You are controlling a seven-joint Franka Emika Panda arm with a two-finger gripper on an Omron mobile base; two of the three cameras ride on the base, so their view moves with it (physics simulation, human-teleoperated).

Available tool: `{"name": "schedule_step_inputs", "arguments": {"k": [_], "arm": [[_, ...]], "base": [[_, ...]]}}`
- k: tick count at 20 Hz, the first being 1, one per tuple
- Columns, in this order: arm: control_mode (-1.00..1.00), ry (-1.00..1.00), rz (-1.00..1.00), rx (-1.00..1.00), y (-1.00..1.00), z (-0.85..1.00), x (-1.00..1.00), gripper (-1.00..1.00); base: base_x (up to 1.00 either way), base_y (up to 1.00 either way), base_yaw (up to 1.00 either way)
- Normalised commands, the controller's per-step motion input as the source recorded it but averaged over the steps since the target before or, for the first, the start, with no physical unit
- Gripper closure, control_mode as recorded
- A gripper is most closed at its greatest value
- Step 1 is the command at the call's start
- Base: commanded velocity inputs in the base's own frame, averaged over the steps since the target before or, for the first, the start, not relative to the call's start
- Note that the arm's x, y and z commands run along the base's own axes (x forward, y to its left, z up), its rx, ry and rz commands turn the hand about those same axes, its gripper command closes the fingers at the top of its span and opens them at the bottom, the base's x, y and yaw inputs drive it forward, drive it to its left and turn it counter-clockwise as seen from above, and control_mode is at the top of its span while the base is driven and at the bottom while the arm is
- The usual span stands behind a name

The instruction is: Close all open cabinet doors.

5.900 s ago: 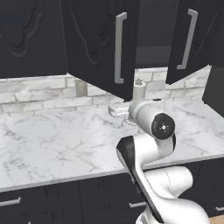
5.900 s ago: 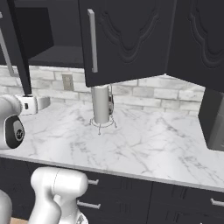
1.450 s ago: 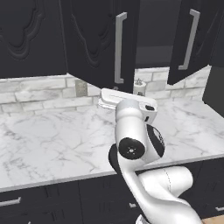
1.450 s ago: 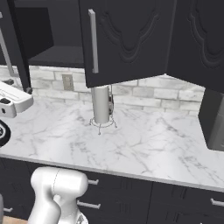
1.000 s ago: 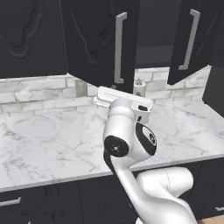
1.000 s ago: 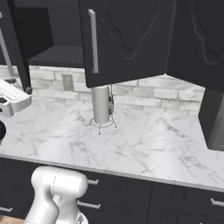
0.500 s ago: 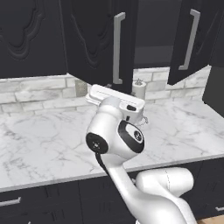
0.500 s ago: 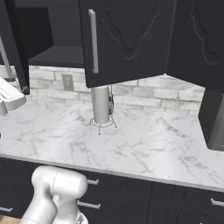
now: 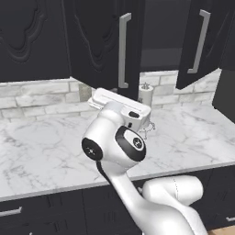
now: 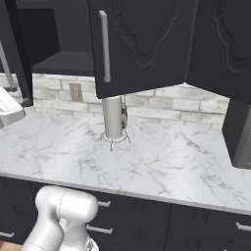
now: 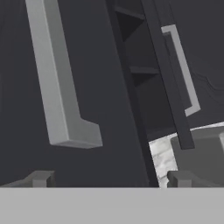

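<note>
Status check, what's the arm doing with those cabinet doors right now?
Gripper open, empty, facing left door's handle. Both cabinet doors open. Paper towel holder on counter below, clear of the swing.

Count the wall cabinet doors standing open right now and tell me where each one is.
2. The left open door hangs above the arm; the right open door swings out past the dark cabinet opening. More may lie outside the views.

No readable text, label, brand, number or sign was found on any surface in the three views.
</note>
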Motion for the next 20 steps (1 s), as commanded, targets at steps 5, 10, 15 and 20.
{"name": "schedule_step_inputs", "arguments": {"k": [5, 10, 15, 20], "arm": [[-1.0, 0.0, -0.03, 0.0, 0.0, 0.0, -0.26, -1.0], [-1.0, 0.0, -0.11, -0.02, 0.04, 0.0, 0.0, -1.0], [-1.0, 0.0, -0.11, -0.01, 0.13, 0.0, 0.2, -1.0], [-1.0, 0.0, -0.11, -0.01, 0.21, 0.0, 0.29, -1.0]], "base": [[0.0, 0.0, 0.0], [0.0, 0.0, 0.0], [0.0, 0.0, 0.0], [0.0, 0.0, 0.0]]}}
